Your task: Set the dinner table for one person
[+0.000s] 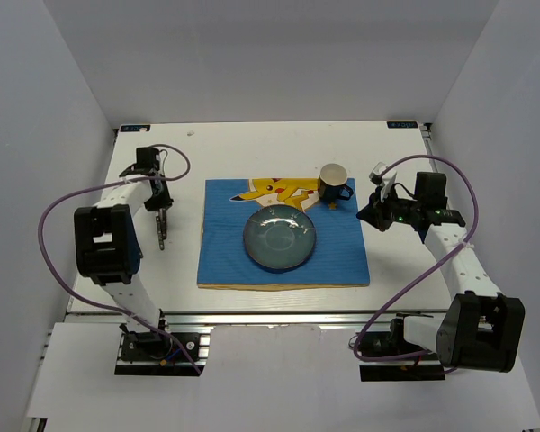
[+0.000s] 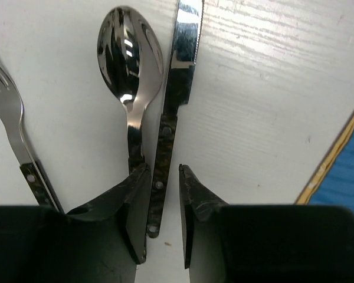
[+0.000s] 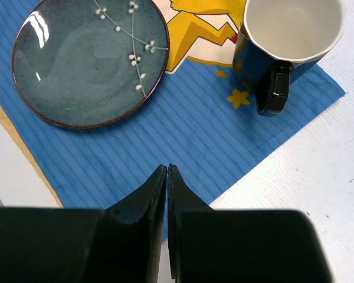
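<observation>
Dinner table (image 1: 252, 153) setting: left gripper (image 2: 163, 171), part-open astride the knife (image 2: 183, 59) handle, clamps nothing; close squarely, clear of the spoon (image 2: 130, 53) just left; right gripper (image 3: 167, 168) pinched together, empty.

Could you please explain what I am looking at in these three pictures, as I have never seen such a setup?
A robot's left arm and right arm are bolted to a white table. One picture looks down from above; the others come from cameras on each wrist. A blue placemat carries a plate and a mug. The fork, spoon and knife lie beside it. The left fingers stand apart astride the knife handle, not gripping it; the right fingers are shut on nothing.
</observation>
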